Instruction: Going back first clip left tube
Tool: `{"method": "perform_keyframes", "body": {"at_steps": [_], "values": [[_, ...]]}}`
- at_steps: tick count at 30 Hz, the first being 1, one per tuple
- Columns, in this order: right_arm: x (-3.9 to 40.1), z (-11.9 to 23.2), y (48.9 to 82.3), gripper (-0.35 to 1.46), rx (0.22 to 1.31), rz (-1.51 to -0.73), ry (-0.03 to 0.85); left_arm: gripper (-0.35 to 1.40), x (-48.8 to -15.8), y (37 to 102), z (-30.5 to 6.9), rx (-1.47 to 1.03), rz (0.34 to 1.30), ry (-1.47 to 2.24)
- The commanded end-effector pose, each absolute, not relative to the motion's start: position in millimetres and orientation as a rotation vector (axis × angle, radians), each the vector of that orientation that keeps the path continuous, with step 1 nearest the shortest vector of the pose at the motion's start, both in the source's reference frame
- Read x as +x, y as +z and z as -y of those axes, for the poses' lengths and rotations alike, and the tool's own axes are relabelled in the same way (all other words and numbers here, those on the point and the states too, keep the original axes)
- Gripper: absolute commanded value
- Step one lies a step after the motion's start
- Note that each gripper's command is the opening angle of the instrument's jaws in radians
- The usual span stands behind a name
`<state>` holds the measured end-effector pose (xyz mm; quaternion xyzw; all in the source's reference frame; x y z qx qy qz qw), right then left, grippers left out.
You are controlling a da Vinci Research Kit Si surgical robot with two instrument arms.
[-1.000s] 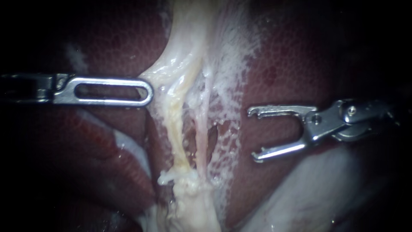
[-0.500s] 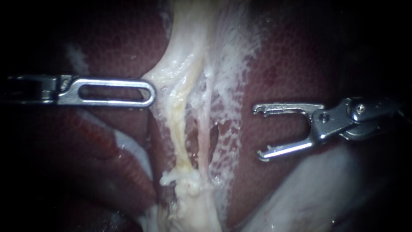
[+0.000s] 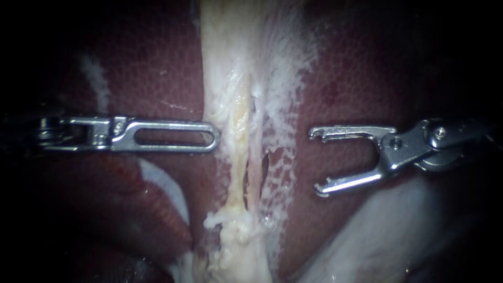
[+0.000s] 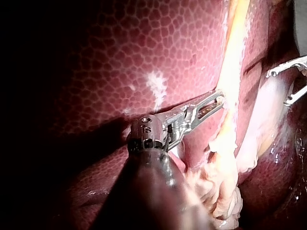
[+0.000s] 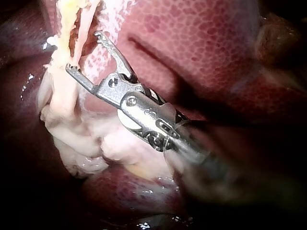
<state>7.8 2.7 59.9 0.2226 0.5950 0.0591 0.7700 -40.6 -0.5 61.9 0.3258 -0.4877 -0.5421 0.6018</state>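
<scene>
Two thin tubes run down the middle of the endoscope view: a yellowish left tube (image 3: pixel 237 157) and a pinkish right tube (image 3: pixel 255 167), with no clip on either. My left instrument (image 3: pixel 214 139) comes in level, and its slotted jaws are shut on the edge of the pale tissue (image 3: pixel 222 99) beside the left tube. The left wrist view shows its tip (image 4: pixel 218 99) against that pale strand (image 4: pixel 230 72). My right instrument (image 3: pixel 317 162) stands to the right of the tubes, apart from them, with its hooked jaws wide open and holding nothing (image 5: pixel 84 51).
Dark red liver (image 3: pixel 157 68) lies on both sides of the tubes. A lump of whitish tissue (image 3: pixel 236 251) sits where the tubes end. More pale tissue (image 3: pixel 377 236) lies under the right instrument. The right instrument's open jaws (image 4: pixel 280 87) show ahead of the left one.
The left instrument has moved right towards the tubes, and the pale tissue that it held pulled leftward now hangs straight. The right instrument drew back slightly to the right, then stayed still.
</scene>
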Motion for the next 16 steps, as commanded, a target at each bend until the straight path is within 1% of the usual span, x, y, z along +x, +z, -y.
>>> {"method": "perform_keyframes", "body": {"at_steps": [1,16], "values": [[7.8,-2.7,59.9,0.60,0.483,-1.291,0.128,-0.35,-40.6,61.9,0.5,0.755,1.129,-1.255],[7.8,-2.7,59.9,0.60,0.479,-1.292,0.123,-0.35,-40.6,61.8,0.5,0.758,1.129,-1.253]]}}
